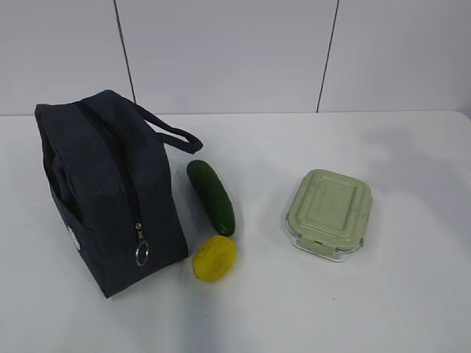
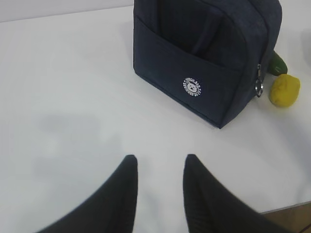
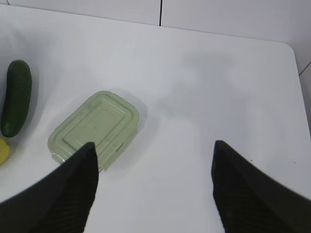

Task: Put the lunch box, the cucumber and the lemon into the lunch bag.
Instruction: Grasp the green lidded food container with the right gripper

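Note:
The navy lunch bag (image 1: 103, 195) stands on the left of the white table, zipper open, silver ring pull (image 1: 141, 254) at its near end. The dark green cucumber (image 1: 210, 195) lies just right of it, the yellow lemon (image 1: 213, 257) at the cucumber's near end. The lunch box (image 1: 329, 214) with pale green lid sits further right. No gripper shows in the exterior view. My left gripper (image 2: 160, 162) is open and empty above bare table, short of the bag (image 2: 204, 53). My right gripper (image 3: 154, 148) is wide open and empty, its left finger beside the lunch box (image 3: 95, 128).
The table's right edge (image 3: 297, 73) shows in the right wrist view, its near edge (image 2: 286, 208) in the left wrist view. A white tiled wall (image 1: 235, 51) runs behind the table. The cucumber (image 3: 15, 97) and a sliver of lemon (image 3: 3, 150) lie left of the lunch box.

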Tool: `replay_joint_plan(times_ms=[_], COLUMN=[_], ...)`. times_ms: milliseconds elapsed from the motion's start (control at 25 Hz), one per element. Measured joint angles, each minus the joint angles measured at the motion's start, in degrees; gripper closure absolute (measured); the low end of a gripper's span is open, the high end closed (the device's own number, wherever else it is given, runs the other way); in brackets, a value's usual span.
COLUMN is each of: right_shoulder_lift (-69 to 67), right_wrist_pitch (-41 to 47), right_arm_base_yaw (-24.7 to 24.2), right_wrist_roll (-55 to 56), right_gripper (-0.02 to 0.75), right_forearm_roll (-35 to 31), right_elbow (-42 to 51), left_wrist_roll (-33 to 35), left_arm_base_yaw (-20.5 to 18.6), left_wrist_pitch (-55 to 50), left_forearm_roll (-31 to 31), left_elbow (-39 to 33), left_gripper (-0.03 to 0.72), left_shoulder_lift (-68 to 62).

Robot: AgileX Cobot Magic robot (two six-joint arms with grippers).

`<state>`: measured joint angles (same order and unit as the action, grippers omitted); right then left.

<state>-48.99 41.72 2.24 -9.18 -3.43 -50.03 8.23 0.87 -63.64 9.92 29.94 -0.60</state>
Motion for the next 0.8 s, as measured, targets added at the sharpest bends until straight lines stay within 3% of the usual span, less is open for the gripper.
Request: replay_joint_plan(times_ms=[800], right_shoulder_lift=[-8.1], right_wrist_pitch=[1.4], right_arm_base_yaw=[0.0], right_wrist_roll=[0.0], right_gripper=[0.186], right_forearm_roll=[-1.7], right_elbow=[-0.3], left_wrist_roll=[0.0], left_arm_base_yaw=[0.0], left_wrist_pitch=[0.0], left_forearm_roll=[0.1], left_elbow=[0.0], left_gripper=[0.441], left_shoulder_lift=[0.0])
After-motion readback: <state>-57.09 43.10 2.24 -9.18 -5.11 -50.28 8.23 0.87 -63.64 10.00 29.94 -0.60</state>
